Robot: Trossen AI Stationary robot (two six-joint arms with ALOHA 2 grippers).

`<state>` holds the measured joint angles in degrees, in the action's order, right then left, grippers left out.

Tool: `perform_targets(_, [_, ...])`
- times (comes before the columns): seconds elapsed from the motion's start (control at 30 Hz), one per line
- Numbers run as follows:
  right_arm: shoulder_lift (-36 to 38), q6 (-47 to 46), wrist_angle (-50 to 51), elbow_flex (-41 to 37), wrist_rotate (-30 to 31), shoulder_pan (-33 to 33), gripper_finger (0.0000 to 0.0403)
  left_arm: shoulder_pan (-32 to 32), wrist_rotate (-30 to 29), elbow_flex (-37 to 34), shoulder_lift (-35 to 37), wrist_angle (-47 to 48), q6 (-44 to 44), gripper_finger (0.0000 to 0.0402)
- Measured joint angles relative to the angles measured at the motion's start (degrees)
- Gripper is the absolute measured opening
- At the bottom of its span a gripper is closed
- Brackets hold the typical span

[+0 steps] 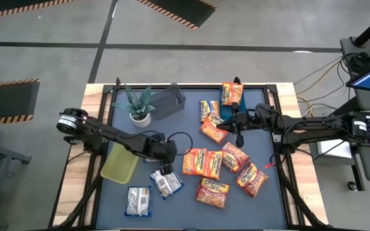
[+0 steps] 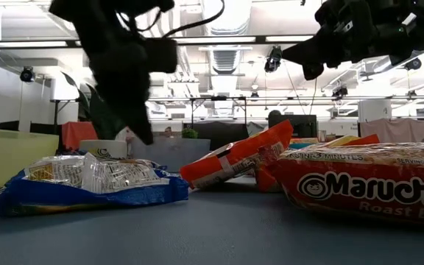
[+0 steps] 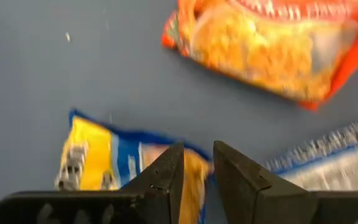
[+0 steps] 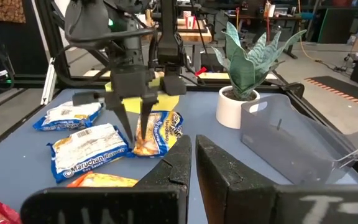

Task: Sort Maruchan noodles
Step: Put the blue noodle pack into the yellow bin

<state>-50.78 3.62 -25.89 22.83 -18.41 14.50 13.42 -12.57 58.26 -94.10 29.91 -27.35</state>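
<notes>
Trouble from here would most likely come from the left gripper (image 1: 166, 168) landing badly on the yellow-and-blue packet (image 3: 114, 167) beneath it. In the left wrist view its fingers stand only a narrow gap apart, directly over that packet's edge, and I judge that such a small opening could pinch just a fold of wrapper, so the packet might slip or drag. A whitish packet (image 1: 166, 183) lies just beside it at lower centre of the high view, close enough to be nudged or caught along with it. The low view shows the dark fingers hanging above the table, not touching the blue-edged packet (image 2: 87, 184) at the left of that frame; the left gripper holds nothing.

The right gripper (image 1: 239, 136) sits right of centre in the high view, above the cluster of orange-red packets (image 1: 223, 163); its fingers are likewise narrowly parted and empty, as the right wrist view shows.

The Maruchan noodles remain spread over the dark mat (image 1: 172, 212): the orange-red ones in the centre and right, another whitish packet (image 1: 138, 200) at lower left. A yellow-green bin (image 1: 119, 163) lies at the left and a clear bin (image 1: 167, 102) beside the potted plant (image 1: 140, 106) at upper left; neither appears to hold a packet yet.
</notes>
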Motion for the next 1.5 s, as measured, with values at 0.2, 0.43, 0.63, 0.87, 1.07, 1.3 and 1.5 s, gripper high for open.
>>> perform_targets(0.2, [0.00,-0.08,0.47,-0.02,0.00,0.00,0.0013,0.25,-1.31,-0.65,4.57,8.72,-0.18,0.0070])
perform_targets(0.43, [0.00,-0.07,1.44,-0.04,0.00,0.00,0.0013,0.25,-4.97,-4.47,4.99,5.96,0.01,0.0070])
perform_targets(0.63, [0.00,-0.04,1.58,-0.06,0.02,0.00,0.0013,0.08,-5.46,-9.55,4.00,-2.26,-2.34,0.0070])
perform_targets(0.87, [0.00,-0.04,1.57,-0.06,0.01,0.00,0.0013,-0.55,-4.87,-11.50,1.65,-23.21,-0.36,0.0070])
perform_targets(1.07, [0.00,-0.09,1.58,-0.06,0.02,0.00,0.0013,-0.49,-3.33,-9.68,2.49,-24.08,4.74,0.0070])
perform_targets(1.3, [0.00,-0.22,1.60,-0.06,0.02,0.00,0.0013,-0.67,-1.39,-4.18,6.48,1.94,-13.41,0.0070])
perform_targets(1.5, [0.00,-0.22,1.64,-0.06,0.02,0.00,0.0013,-0.76,-1.37,-3.79,11.03,9.33,-24.53,0.0080])
